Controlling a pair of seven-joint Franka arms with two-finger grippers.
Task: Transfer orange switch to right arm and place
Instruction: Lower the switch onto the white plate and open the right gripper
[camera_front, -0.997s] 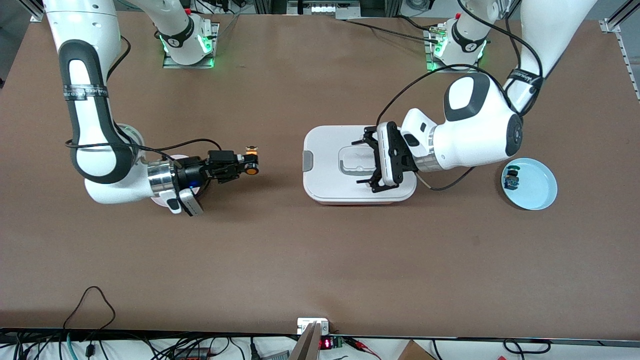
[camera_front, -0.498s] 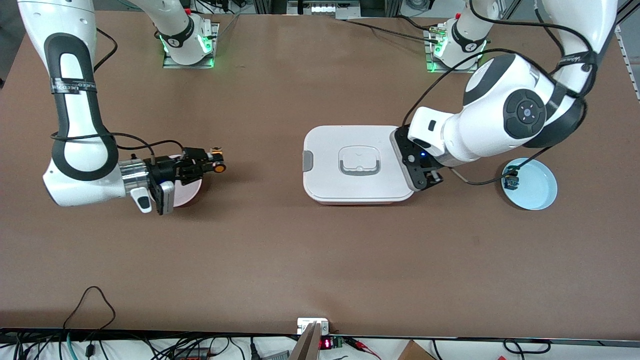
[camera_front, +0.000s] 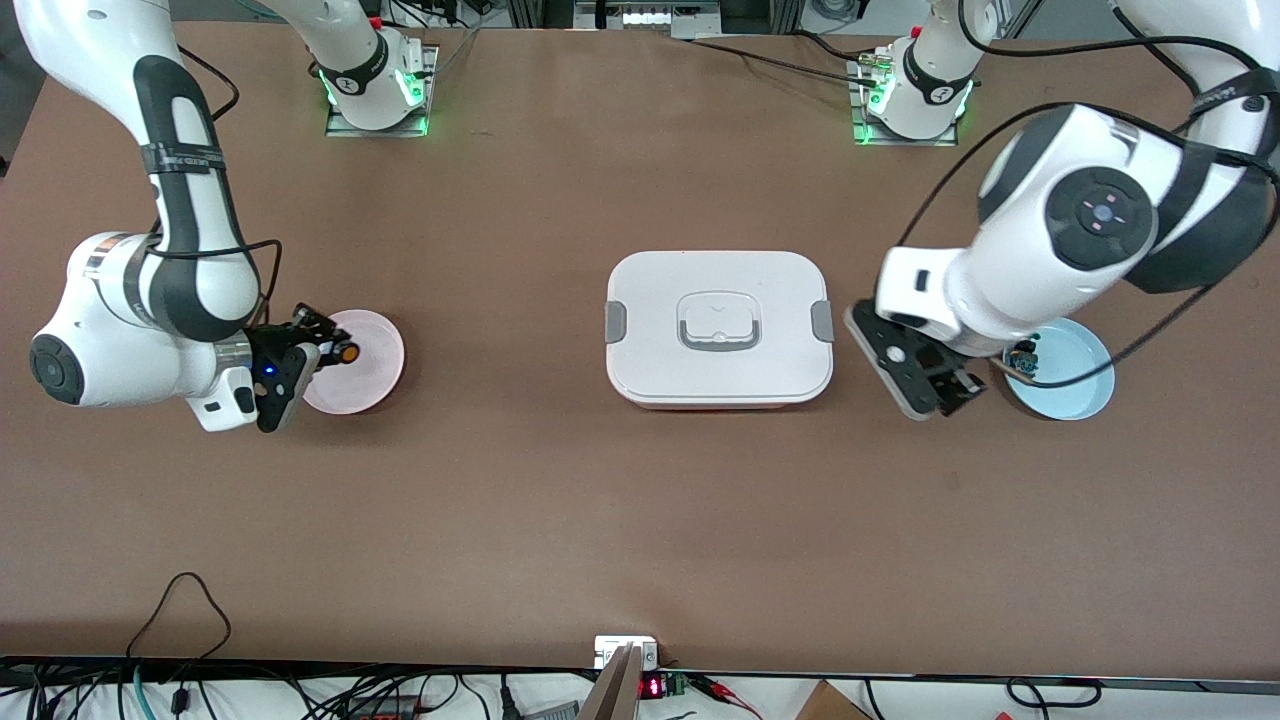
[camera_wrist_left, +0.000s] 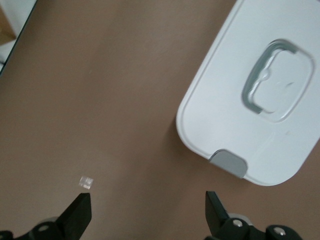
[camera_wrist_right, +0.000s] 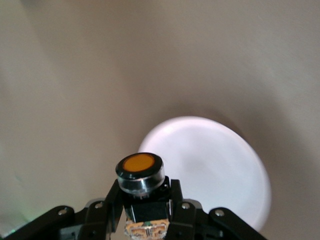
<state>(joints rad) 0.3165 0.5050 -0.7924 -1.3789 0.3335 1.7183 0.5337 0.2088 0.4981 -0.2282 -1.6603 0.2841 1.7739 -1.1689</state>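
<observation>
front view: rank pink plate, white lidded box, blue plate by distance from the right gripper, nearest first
From the right gripper, shut on the orange switch:
1. Pink plate, directly under the gripper, at the right arm's end of the table.
2. White lidded box, mid-table.
3. Blue plate, at the left arm's end, partly covered by the open left gripper.

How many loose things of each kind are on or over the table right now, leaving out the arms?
Plates: 2, a pink plate and a blue plate.
Switches: 2, the orange switch held by the right gripper over the pink plate, and a blue-and-green switch on the blue plate.
Lidded boxes: 1, the white box.
Total: 5.
</observation>
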